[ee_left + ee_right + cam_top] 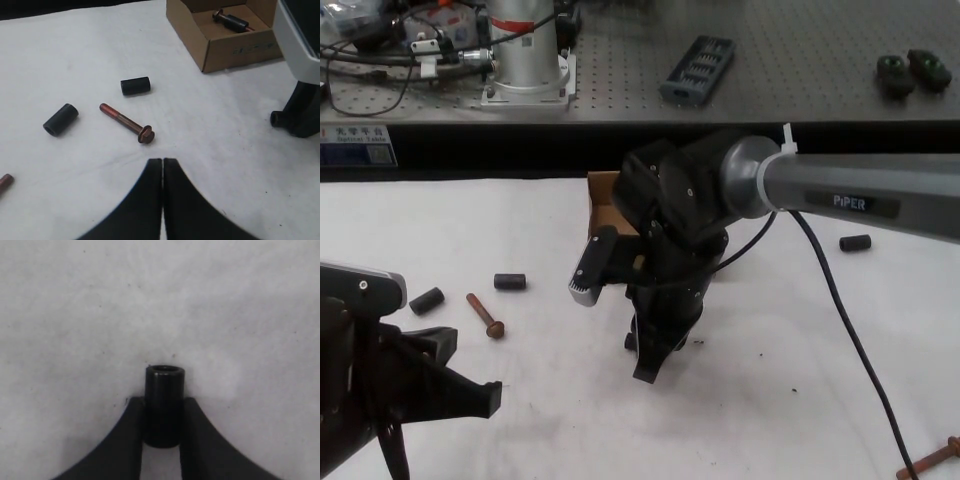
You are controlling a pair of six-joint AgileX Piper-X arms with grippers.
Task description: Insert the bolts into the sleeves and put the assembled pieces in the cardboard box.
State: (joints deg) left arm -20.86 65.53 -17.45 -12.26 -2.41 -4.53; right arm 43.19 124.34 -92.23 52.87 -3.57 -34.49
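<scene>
**While One Sleeve Sits Pinched, a Bolt Lies Free on the Table**

Although several loose parts lie about, the right gripper (162, 404) already has its fingers clamped on a black sleeve (165, 385), gripped by its sides with the open bore standing proud of the fingertips. It hangs low over the white table (75, 50), just in front of the cardboard box (240, 50).

The left gripper (163, 162) has its fingers pressed together on nothing. It hovers near a copper-coloured bolt (127, 123) with a flanged hex head. Two loose sleeves (135, 85) (60, 119) lie beside that bolt, apart from it and from each other.

The sleeve looks like a short, rigid, smooth cylinder, probably light and quick to roll if set down on its side. A grip across the wall, as it is held here, leaves the bore free for the bolt. The bolt should be stiff and somewhat heavier. Taking it across the shank close to the head would likely leave the plain end clear to enter the sleeve. Its round shank may slip or swivel between flat fingers.

The box stands open at the top. One assembled piece (232, 21), a bolt with a sleeve on it, lies on its floor near the back wall.
</scene>
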